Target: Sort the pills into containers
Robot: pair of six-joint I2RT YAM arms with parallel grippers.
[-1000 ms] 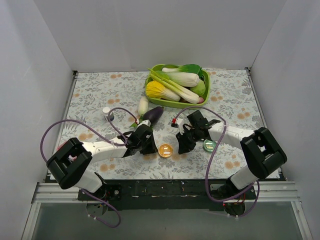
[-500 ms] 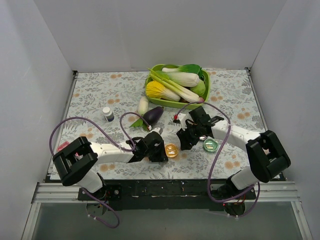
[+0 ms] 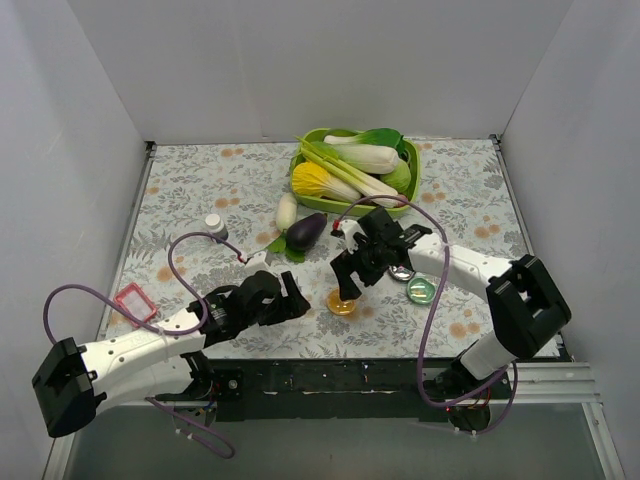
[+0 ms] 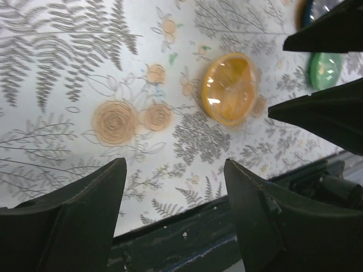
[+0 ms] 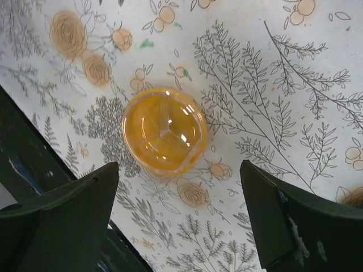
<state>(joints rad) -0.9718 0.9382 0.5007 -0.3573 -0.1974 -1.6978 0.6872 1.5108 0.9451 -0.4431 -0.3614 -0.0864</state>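
Your right end effector [image 5: 178, 167] hangs over the small round translucent orange dish [image 5: 164, 131]. Its fingers [image 5: 68, 215] are spread wide, one on each side of the dish and touching neither it nor anything else. That dish lies on the floral-patterned desk [image 3: 190, 180], close to the middle of the near edge. The matching green dish [image 3: 420, 291] sits just to its right. The dark blue dish [image 4: 313, 10] lies just beyond the green one, largely hidden by your right arm. Your left end effector [image 4: 170, 165] is also parted and empty, low over the desk just to the left of the orange dish. If you mean to take the orange dish, centre it first, because the wrist view shows it slightly off the midline between your fingers. Come straight down and close slowly on the rim. A shallow, glossy dish like this will probably skid or flip if one finger lands first. Keep the left end effector clear so the two do not meet. I cannot tell whether the dish already holds pills, and none show loose on the desk. The small white-capped bottle [image 3: 214, 226] toward the left edge may be their source, so check it before committing.
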